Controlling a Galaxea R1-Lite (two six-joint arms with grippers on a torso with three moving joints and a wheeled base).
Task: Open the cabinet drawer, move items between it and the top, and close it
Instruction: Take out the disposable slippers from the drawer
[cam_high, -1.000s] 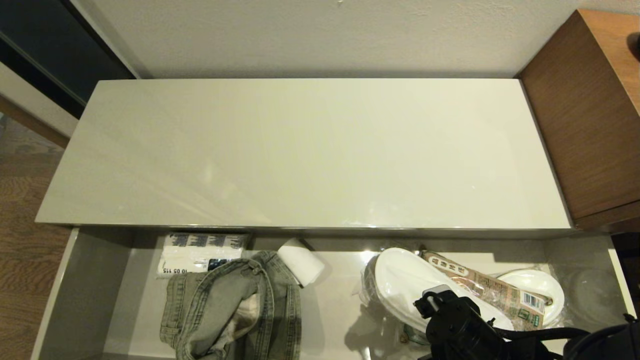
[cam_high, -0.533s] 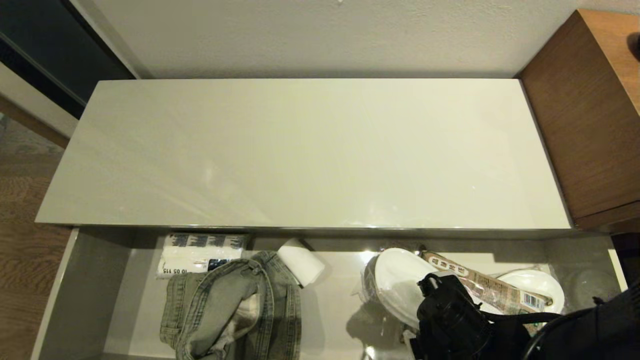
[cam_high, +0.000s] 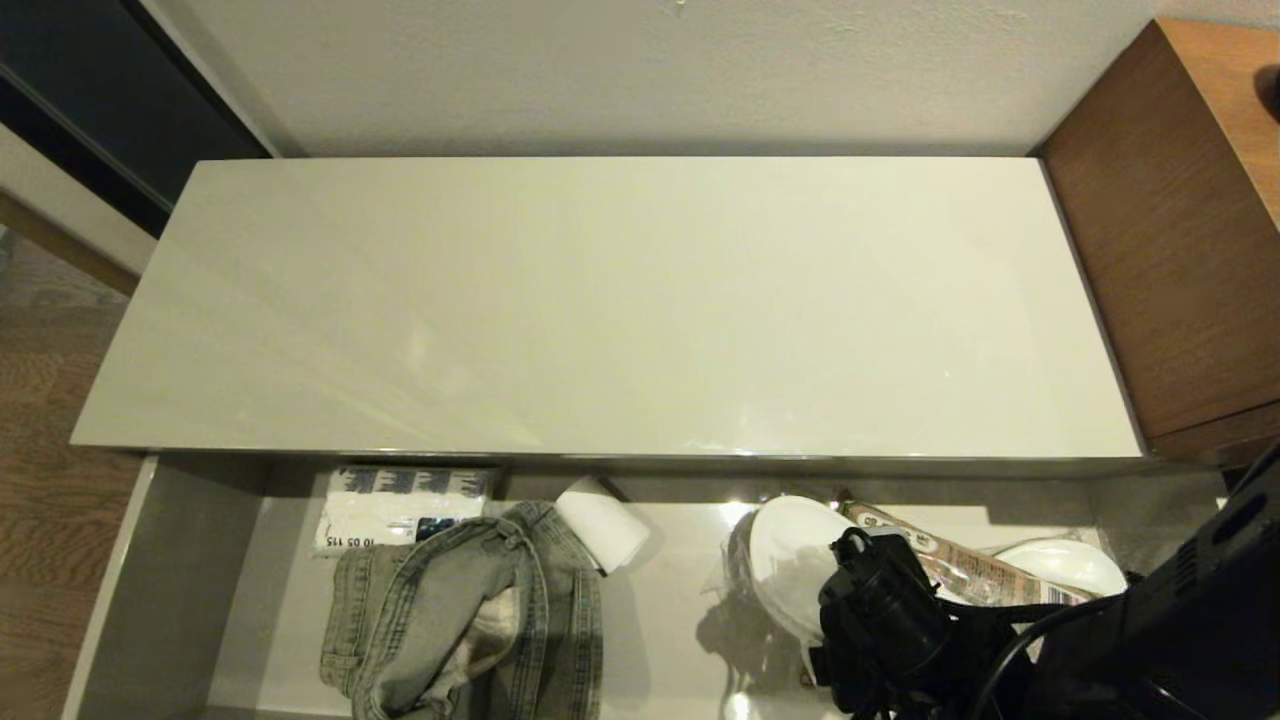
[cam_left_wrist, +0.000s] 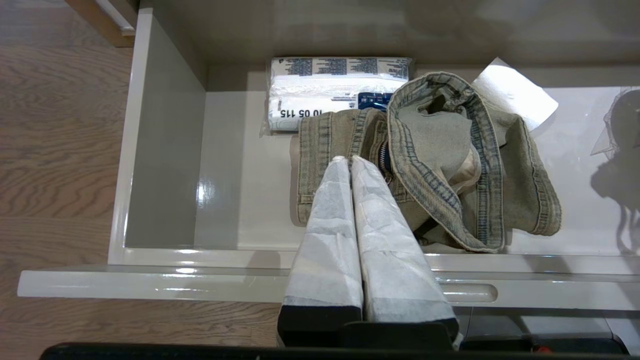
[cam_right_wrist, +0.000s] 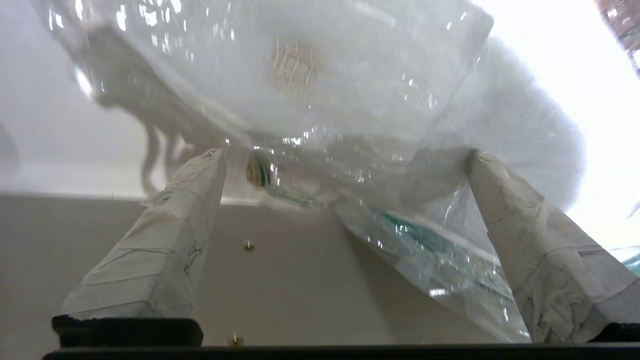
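1. The top (cam_high: 620, 300) lies bare from edge to edge; my claw could pass anywhere over it.
2. In the drawer (cam_high: 170, 580), the denim garment (cam_high: 470, 620) and paper roll (cam_high: 603, 523) crowd the left half.
3. A bare strip of drawer floor runs between the garment and the slippers (cam_high: 790, 560).

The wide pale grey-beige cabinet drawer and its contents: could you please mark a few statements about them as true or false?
1. The wide pale grey-beige cabinet drawer stands pulled open. True.
2. The grey-green washed denim garment lies on the glossy pale beige top. False: it lies inside the drawer.
3. The right gripper has its fingers spread wide at the clear-wrapped flat white slippers. True.
4. The left gripper is open. False: its fingers are pressed together, above the garment.
5. The small white paper roll lies beside the garment in the drawer. True.
6. The brown printed packet with green labels sits on the brown wood-grain desk. False: it lies across the slippers.
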